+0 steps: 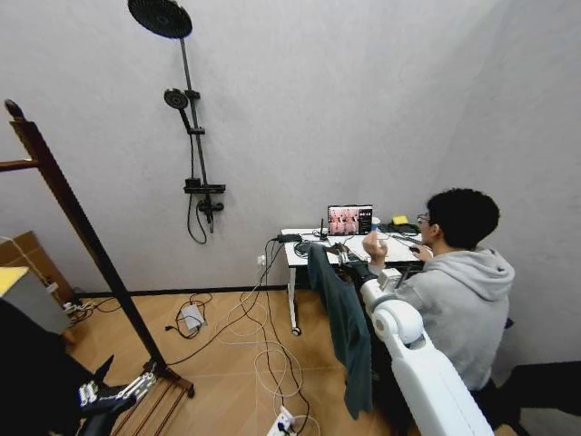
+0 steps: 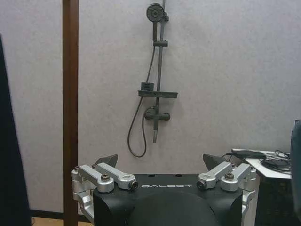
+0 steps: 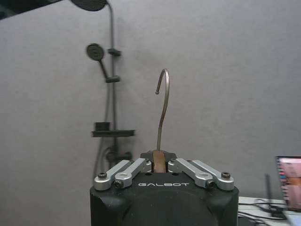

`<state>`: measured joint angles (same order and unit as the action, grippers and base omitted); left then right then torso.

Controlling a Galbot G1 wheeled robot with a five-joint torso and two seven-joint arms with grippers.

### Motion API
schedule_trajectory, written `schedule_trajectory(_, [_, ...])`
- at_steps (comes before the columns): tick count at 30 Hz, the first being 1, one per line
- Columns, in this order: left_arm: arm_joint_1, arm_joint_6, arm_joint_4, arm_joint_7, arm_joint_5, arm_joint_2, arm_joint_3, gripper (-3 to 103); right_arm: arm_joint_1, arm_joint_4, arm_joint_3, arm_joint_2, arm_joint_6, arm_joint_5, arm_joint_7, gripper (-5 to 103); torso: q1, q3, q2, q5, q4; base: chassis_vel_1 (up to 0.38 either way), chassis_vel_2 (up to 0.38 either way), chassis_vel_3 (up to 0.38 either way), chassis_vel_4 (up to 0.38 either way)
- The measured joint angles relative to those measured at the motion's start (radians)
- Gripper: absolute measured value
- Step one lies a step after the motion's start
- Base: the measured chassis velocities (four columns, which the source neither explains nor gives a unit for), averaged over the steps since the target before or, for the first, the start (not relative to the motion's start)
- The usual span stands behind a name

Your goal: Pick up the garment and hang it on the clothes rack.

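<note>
We see our right gripper (image 3: 160, 162) with fingers clamped on a wooden, metal-hooked hanger (image 3: 162, 101) carrying the dark teal soft-cloth garment (image 1: 345, 322) before the white desk (image 1: 304, 250), well right of the reddish-brown wooden clothes rack (image 1: 82, 227), our left gripper (image 2: 160, 165) spread empty.

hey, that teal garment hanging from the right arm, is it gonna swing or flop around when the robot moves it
Probably floppy: the garment hangs in long limp folds below the right gripper. It may sway, since the right gripper holds only the hanger neck. It looks light, being thin cloth.

Teal garment (image 1: 345, 331) hanging; rack (image 1: 82, 232) upright
</note>
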<state>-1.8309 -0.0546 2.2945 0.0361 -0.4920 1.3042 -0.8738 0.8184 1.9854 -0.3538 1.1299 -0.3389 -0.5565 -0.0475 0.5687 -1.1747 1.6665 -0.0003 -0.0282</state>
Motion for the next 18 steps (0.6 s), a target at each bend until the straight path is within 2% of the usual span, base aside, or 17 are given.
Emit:
schedule_trajectory(3, [0.000,0.000,0.000,0.000,0.000,0.000,0.000,100,-0.035,0.025,0.104,-0.039,-0.010,-0.056,-0.006,9,0.000,0.000,0.000,0.0002,-0.0001,0.082,0.080,0.087,0.056])
schedule_trajectory(5, [0.000,0.000,0.000,0.000,0.000,0.000,0.000,100,-0.055,0.021,0.135,-0.043,-0.010,-0.063,-0.003,9,0.000,0.000,0.000,0.0000,-0.0001,0.096,0.082,0.086,0.070])
schedule_trajectory(7, [0.000,0.000,0.000,0.000,0.000,0.000,0.000,100,-0.084,0.006,0.171,-0.041,-0.009,-0.064,0.005,9,0.000,0.000,0.000,0.0000,-0.0003,0.093,0.098,0.108,0.092])
schedule_trajectory(10, [0.000,0.000,0.000,0.000,0.000,0.000,0.000,100,-0.170,-0.044,0.257,0.008,-0.008,-0.066,0.012,9,0.000,0.000,0.000,0.0003,0.0003,0.099,0.100,0.116,0.093])
schedule_trajectory(14, [0.000,0.000,0.000,0.000,0.000,0.000,0.000,100,-0.236,-0.071,0.304,0.032,-0.025,-0.081,0.008,9,0.000,0.000,0.000,0.0000,0.0003,0.122,0.112,0.130,0.115])
schedule_trajectory(18, [0.000,0.000,0.000,0.000,0.000,0.000,0.000,100,-0.279,-0.078,0.319,0.027,-0.049,-0.110,0.005,9,0.000,0.000,0.000,0.0002,0.0000,0.141,0.125,0.131,0.131])
